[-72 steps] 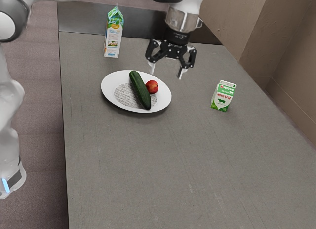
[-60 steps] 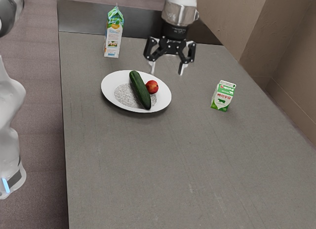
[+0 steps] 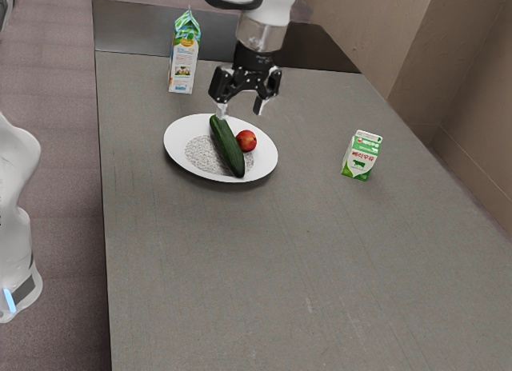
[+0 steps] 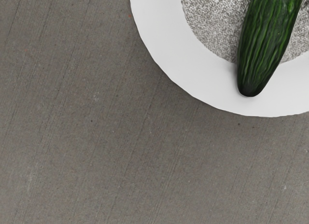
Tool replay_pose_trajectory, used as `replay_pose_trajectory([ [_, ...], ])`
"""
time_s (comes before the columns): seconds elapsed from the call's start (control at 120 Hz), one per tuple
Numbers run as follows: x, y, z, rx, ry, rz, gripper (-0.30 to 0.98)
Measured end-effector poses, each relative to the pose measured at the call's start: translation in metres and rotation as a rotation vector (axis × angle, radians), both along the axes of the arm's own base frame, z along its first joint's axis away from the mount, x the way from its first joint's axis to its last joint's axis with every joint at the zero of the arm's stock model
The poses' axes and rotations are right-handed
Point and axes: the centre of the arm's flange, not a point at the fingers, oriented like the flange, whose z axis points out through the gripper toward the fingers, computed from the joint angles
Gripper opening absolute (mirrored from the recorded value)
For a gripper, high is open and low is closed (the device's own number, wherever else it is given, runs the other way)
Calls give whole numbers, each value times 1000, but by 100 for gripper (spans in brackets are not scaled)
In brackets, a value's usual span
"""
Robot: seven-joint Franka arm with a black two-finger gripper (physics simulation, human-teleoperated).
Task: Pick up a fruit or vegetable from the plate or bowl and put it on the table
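Note:
In the exterior view my gripper [image 3: 241,111] hangs over the plate's far side, open, with nothing between its fingers. The white plate [image 3: 181,149] with a speckled centre holds a dark green cucumber [image 3: 227,146] lying across it and a small red fruit [image 3: 246,141] close beside the cucumber. In the wrist view one end of the cucumber [image 4: 265,45] rests on the rim of the plate [image 4: 166,55]. The grey table [image 3: 240,267] lies around the plate.
A tall green-and-white carton [image 3: 184,55] stands behind the plate. A small green-and-white milk carton [image 3: 362,156] is upright toward the exterior view's right. A wall [image 3: 472,107] rises past the table's edge there.
My gripper has moved toward the exterior view's left, from beyond the red fruit to above the plate's far side, staying open. The plate, cucumber and fruit have not moved.

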Motion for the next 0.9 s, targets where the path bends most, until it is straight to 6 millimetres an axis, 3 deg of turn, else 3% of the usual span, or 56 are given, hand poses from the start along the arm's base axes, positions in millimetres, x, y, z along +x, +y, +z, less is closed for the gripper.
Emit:
replay_pose_trajectory([
  [0.067,-14,20,-15,3,-5,13,69],
  [0.208,-46,74,-21,-9,-52,61,69],
  [0.3,-66,79,-36,-26,-55,32,69],
  [0.383,-69,76,-64,-38,-39,-3,69],
  [0.475,-69,81,-77,-46,-48,-14,69],
  [0.592,-74,120,-81,-48,-71,40,69],
  [0.667,-70,147,-83,-40,-73,66,69],
  [0.758,-47,171,-82,-24,-71,58,69],
  [0.9,-6,143,-101,-6,-60,-96,69],
])
